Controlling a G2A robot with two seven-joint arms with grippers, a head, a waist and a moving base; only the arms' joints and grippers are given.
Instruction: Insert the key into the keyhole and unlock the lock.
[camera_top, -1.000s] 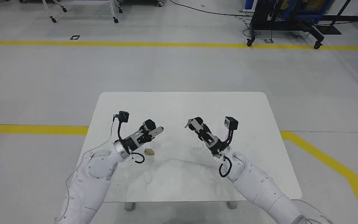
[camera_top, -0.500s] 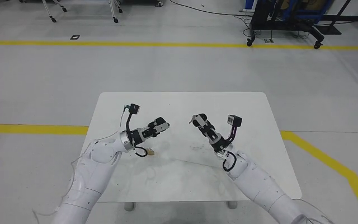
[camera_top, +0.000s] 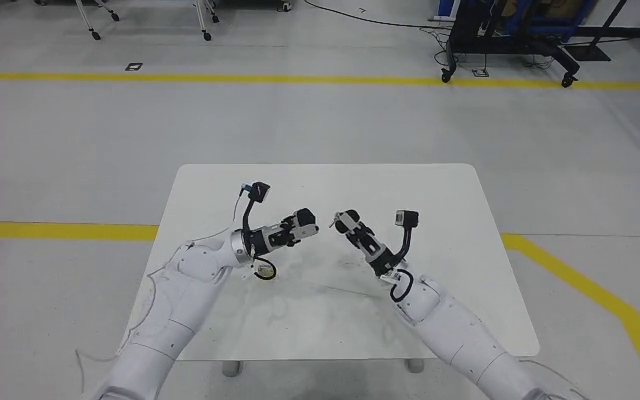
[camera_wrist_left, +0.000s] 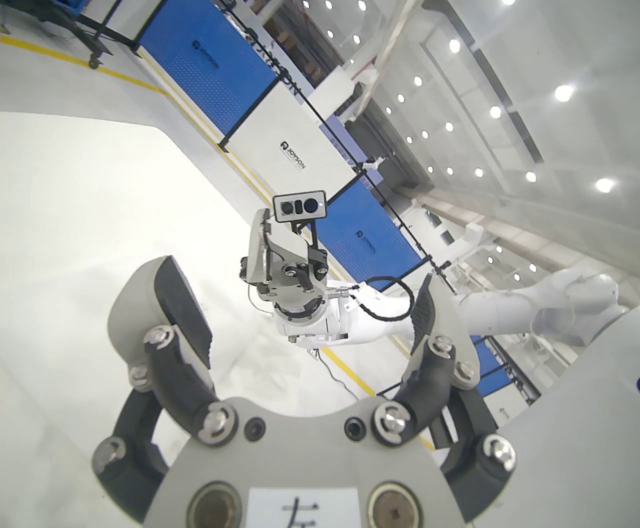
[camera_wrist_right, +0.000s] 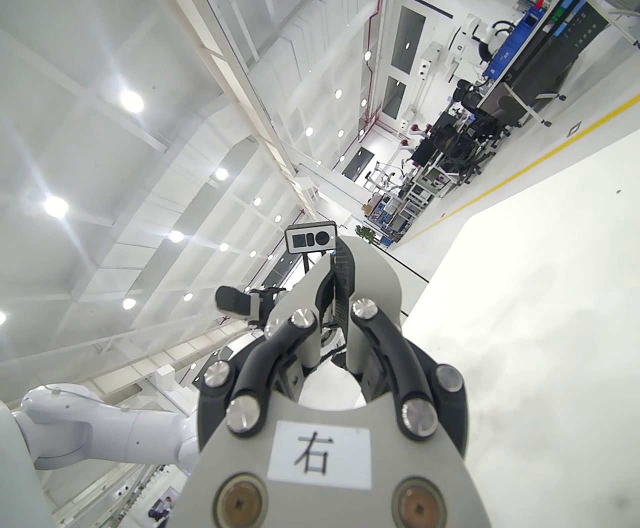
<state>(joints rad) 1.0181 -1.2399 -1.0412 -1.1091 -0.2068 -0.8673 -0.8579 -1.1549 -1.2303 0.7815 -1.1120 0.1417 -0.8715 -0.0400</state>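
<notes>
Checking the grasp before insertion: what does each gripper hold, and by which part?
Left gripper: open, nothing held. Right gripper: shut, but whether it pinches anything cannot be told.

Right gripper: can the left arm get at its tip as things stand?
Probably yes. The left gripper is open and faces the right gripper above the table; nothing visible sits between them.

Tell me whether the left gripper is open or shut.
Open. The left gripper has its fingers standing wide apart in its wrist view, gripping nothing.
</notes>
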